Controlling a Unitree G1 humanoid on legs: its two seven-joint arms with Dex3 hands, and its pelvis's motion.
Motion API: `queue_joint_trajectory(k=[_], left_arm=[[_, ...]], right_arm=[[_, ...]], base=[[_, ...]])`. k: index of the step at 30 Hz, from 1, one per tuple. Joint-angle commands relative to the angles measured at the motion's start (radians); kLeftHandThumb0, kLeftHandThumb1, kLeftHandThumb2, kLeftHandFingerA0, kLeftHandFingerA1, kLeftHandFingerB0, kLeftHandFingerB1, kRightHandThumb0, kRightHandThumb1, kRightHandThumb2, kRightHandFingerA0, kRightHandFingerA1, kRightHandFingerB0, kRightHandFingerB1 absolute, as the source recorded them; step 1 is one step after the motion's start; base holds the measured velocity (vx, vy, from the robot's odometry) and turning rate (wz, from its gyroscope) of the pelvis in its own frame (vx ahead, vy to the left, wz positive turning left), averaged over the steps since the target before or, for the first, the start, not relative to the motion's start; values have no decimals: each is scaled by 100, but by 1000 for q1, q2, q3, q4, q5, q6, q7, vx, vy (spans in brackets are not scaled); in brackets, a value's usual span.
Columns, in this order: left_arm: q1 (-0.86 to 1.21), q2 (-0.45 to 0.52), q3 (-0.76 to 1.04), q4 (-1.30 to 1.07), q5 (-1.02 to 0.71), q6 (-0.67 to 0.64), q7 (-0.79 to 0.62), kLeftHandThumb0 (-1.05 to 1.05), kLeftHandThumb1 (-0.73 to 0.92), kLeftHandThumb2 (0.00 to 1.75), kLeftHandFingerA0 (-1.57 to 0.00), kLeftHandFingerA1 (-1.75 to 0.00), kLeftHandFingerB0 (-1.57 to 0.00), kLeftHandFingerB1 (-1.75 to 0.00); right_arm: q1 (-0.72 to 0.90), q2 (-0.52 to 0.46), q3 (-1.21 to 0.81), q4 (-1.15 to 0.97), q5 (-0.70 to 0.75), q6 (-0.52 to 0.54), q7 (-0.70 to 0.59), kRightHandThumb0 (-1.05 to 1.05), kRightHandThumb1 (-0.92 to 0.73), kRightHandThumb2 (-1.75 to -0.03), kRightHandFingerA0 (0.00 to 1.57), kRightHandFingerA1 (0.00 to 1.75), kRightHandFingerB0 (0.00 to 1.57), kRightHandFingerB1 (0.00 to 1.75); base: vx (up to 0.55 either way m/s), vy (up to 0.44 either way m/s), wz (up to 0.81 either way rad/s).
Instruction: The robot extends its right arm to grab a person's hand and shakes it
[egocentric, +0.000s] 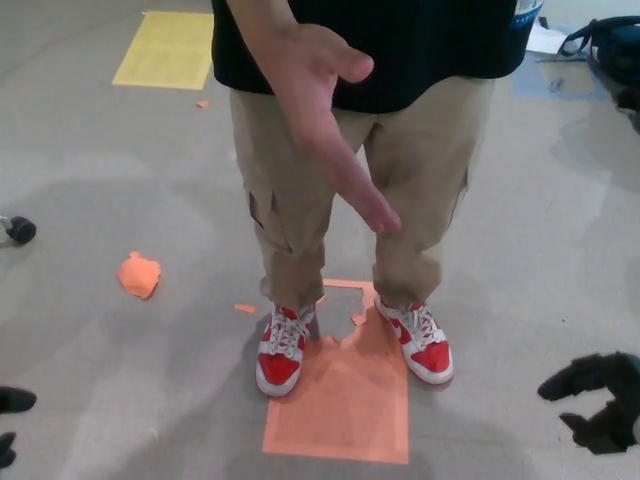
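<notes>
Reaching downward with fingers together and thumb raised, the person's outstretched hand (325, 120) hangs ready for a handshake, above the orange square floor marker (340, 400) where red-and-white sneakers (283, 350) stand, apparently a set standing spot. Right of that marker, low at the frame edge, the black right robot hand (598, 400) waits released, fingers apart, grasping nothing. Far left of the marker, the left robot hand (12, 420) barely shows; its state cannot be told.

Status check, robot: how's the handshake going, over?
Right hand low, open, holding nothing. Left hand barely in frame. Person's hand extended, not yet grabbed. Nothing between them.
</notes>
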Motion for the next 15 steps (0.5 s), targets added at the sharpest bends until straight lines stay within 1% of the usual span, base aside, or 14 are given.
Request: queue_joint_trajectory(k=[1, 2, 3, 6, 7, 8, 9, 11, 12, 14, 15], left_arm=[[3, 11, 7, 31, -12, -54, -16, -6, 78, 63, -84, -54, -68, -49], [3, 12, 7, 33, -12, -59, -18, -6, 78, 63, -84, -54, -68, -49], [3, 10, 11, 38, -17, -63, -20, -6, 78, 63, -83, -54, -67, -49], [6, 10, 13, 48, -17, -77, -21, -6, 78, 63, -83, -54, -67, -49], [5, 11, 12, 55, -13, -84, -14, -6, 78, 62, -84, -54, -68, -49], [4, 11, 12, 59, -12, -87, -11, -6, 78, 62, -84, -54, -68, -49], [3, 10, 12, 58, -13, -84, -14, -5, 78, 62, -84, -54, -68, -49], [1, 10, 13, 57, -14, -84, -15, -6, 78, 62, -84, -54, -68, -49], [1, 10, 13, 55, -14, -85, -14, -7, 77, 63, -84, -54, -68, -49], [3, 11, 11, 50, -10, -89, -11, -8, 77, 63, -84, -54, -68, -49], [4, 11, 12, 47, -12, -91, -12, -8, 78, 63, -83, -54, -68, -49]], right_arm=[[10, -11, -2, 30, -11, -77, -73, -7, -73, -62, 97, 58, 87, 59], [11, -10, -5, 29, -8, -85, -77, -7, -73, -62, 97, 58, 87, 59], [13, -8, -16, 23, 0, -108, -94, -5, -72, -61, 100, 58, 89, 60], [17, -3, -37, 5, 14, -136, -109, -5, -72, -62, 101, 58, 88, 61], [25, 2, -56, -28, 28, -172, -130, -2, -76, -62, 102, 69, 89, 66], [29, 5, -65, -42, 34, -188, -139, -2, -76, -62, 102, 69, 89, 66], [40, 7, -81, -81, 42, -201, -151, -5, -79, -63, 100, 75, 88, 70], [51, 10, -96, -118, 46, -217, -158, -6, -79, -65, 100, 73, 88, 72], [61, 13, -110, -154, 56, -226, -159, -3, -75, -71, 104, 79, 89, 79], [80, 21, -136, -226, 79, -234, -151, -3, -76, -71, 103, 77, 90, 81], [92, 27, -150, -288, 96, -228, -131, -9, -78, -68, 104, 70, 89, 69]], base=[[88, -3, 0], [86, -2, 2], [83, -3, 1], [83, -4, 0], [0, 0, 0], [0, 0, 0], [0, 0, 0], [0, 0, 0], [0, 0, 0], [0, 0, 0], [0, 0, 0]])
